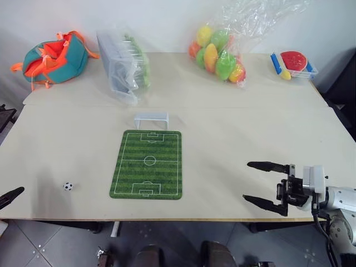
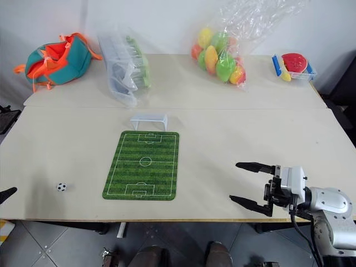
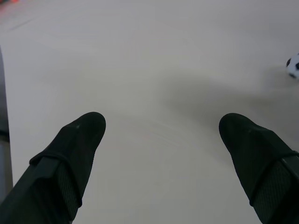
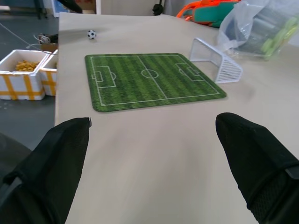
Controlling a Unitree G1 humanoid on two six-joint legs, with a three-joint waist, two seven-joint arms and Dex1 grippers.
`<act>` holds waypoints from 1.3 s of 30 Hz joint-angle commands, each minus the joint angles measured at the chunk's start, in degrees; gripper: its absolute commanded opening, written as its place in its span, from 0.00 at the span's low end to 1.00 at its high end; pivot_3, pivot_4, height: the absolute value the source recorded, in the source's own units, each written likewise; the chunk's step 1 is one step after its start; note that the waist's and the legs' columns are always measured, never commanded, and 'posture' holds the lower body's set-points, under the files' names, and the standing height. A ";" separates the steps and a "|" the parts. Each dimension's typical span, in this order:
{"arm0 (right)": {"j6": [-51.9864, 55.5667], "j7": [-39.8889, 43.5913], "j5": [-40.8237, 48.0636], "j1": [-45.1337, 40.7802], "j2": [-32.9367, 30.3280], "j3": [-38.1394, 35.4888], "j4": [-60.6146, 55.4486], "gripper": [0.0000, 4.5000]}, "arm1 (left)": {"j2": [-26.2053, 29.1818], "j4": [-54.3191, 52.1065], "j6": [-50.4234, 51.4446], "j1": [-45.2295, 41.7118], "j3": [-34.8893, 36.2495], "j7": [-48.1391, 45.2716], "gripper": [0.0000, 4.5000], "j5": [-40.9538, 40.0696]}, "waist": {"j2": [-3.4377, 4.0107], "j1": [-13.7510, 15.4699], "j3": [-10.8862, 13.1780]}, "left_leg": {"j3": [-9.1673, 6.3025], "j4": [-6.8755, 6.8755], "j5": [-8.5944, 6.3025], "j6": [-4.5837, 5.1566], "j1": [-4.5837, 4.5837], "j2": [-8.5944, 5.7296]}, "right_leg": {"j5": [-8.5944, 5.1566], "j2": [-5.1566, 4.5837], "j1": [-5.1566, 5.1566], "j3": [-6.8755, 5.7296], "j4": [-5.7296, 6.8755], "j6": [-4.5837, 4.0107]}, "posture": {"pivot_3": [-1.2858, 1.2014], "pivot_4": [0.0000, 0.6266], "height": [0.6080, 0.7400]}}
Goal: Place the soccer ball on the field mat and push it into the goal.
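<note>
The soccer ball [image 1: 68,186] is tiny, white with black patches, and lies on the bare table near the front edge, left of the field mat [image 1: 149,164]. The green striped mat lies flat at the table's middle. The small white goal [image 1: 151,118] stands just beyond the mat's far end. My left gripper [image 3: 162,122] is open and empty over the table's front left corner, with the ball [image 3: 293,66] a short way off to its right. My right gripper [image 1: 248,181] is open and empty at the front right, pointing left toward the mat [image 4: 149,79].
Along the back of the table [image 1: 239,128] stand an orange and teal bag [image 1: 53,57], a clear plastic pack [image 1: 123,64], a bag of toy fruit and a small tray of toys [image 1: 295,64]. White and yellow boxes [image 4: 23,74] sit on the floor in front of the table's left end.
</note>
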 commanded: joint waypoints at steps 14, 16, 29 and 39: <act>0.16 4.66 7.07 -11.49 13.64 12.20 -4.53 1.00 | -8.88 -6.26 6.37 11.47 6.26 -8.02 1.00 -7.93 | -0.16 -1.37 -0.10 | 0.24 0.18 -0.14 0.03 0.09 0.12 | 0.03 0.00 -0.09 0.08 0.18 -0.06 | 0.52 0.24 1.00; -0.74 5.63 6.39 -11.86 14.50 12.76 -3.77 1.00 | -9.89 -7.51 6.42 11.86 6.47 -8.42 1.00 -8.26 | -0.20 -1.26 -0.12 | 0.28 0.18 -0.19 0.04 0.11 0.13 | 0.03 0.01 -0.10 0.10 0.19 -0.06 | 0.52 0.24 1.00; -4.23 8.42 2.34 -14.47 13.62 13.65 1.81 1.00 | -15.40 -30.20 14.81 13.44 3.75 -7.53 1.00 -11.09 | -0.45 -1.41 -0.26 | 0.30 0.49 -0.35 0.03 0.08 0.25 | 0.07 0.05 -0.09 0.07 0.25 -0.13 | 0.52 0.24 1.00; -5.43 8.20 2.24 -12.08 11.90 11.82 2.30 1.00 | -17.56 -31.23 17.74 8.46 -3.40 0.08 1.00 -6.09 | -0.44 -1.36 -0.26 | 0.37 0.59 -0.40 0.05 0.08 0.27 | 0.08 0.08 -0.10 0.12 0.25 -0.13 | 0.52 0.24 1.00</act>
